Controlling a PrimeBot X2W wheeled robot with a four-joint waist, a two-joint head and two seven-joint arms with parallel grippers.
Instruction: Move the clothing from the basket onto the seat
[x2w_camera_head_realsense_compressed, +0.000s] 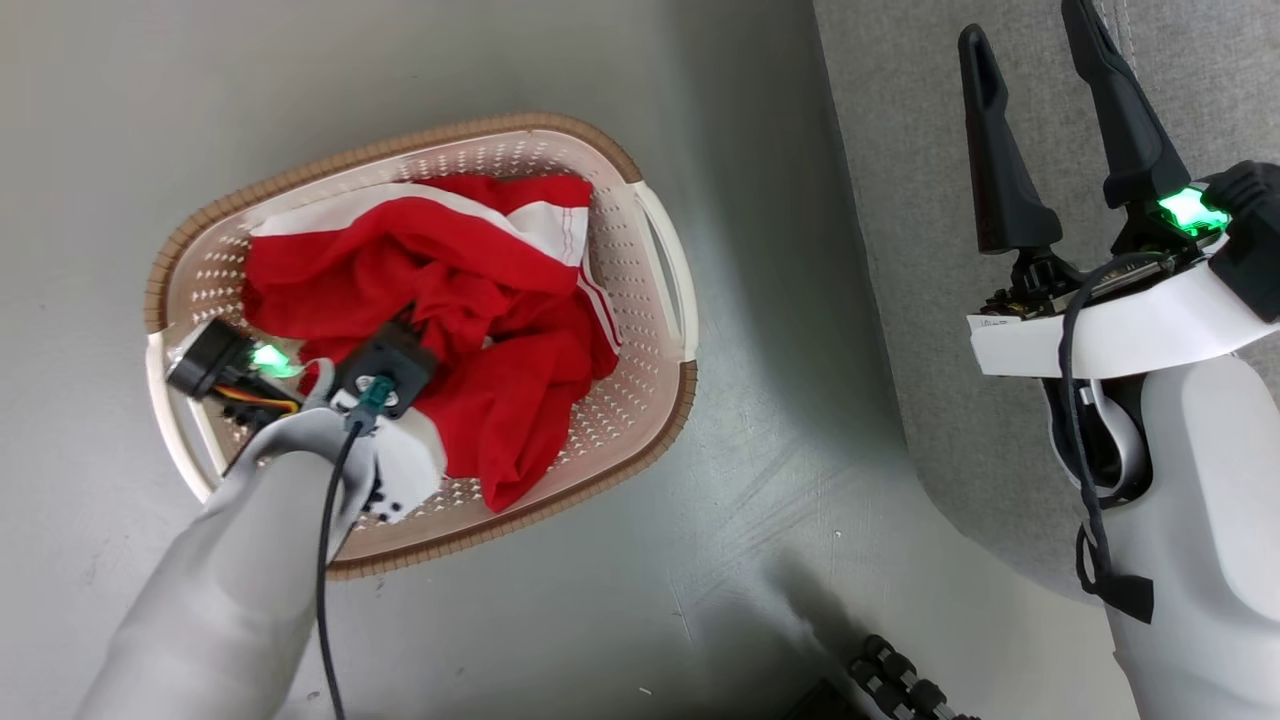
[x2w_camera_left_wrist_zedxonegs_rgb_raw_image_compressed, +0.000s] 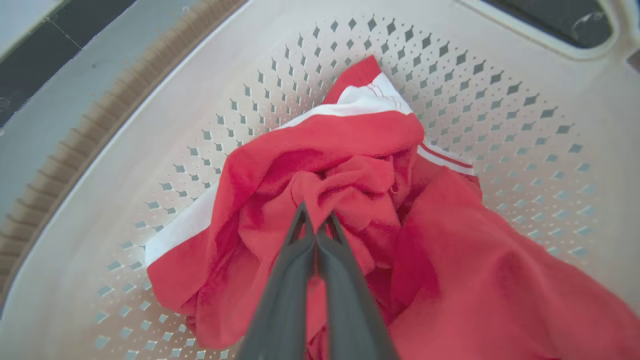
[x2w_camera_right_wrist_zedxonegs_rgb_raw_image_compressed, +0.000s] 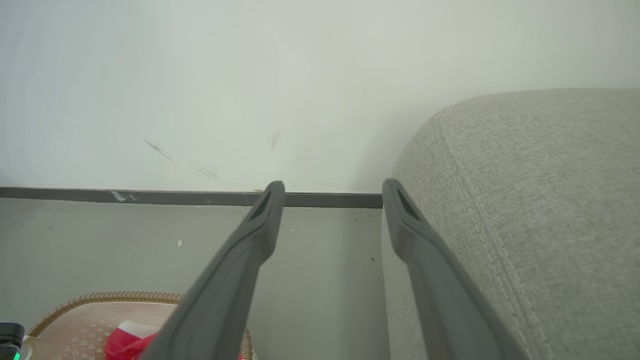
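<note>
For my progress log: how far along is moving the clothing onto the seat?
Done: nothing yet; the clothing lies in the basket. In hand: the left gripper, jaws shut on the clothing. Left: lifting and carrying it to the seat by the open right gripper.

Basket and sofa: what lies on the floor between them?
Nothing but bare grey floor separates the basket from the sofa; the head view shows it, and the right wrist view agrees.

clothing (x2w_camera_head_realsense_compressed: 480, 330) – red, crumpled | in basket (x2w_camera_head_realsense_compressed: 640, 420) | seat (x2w_camera_head_realsense_compressed: 900, 250) grey
</note>
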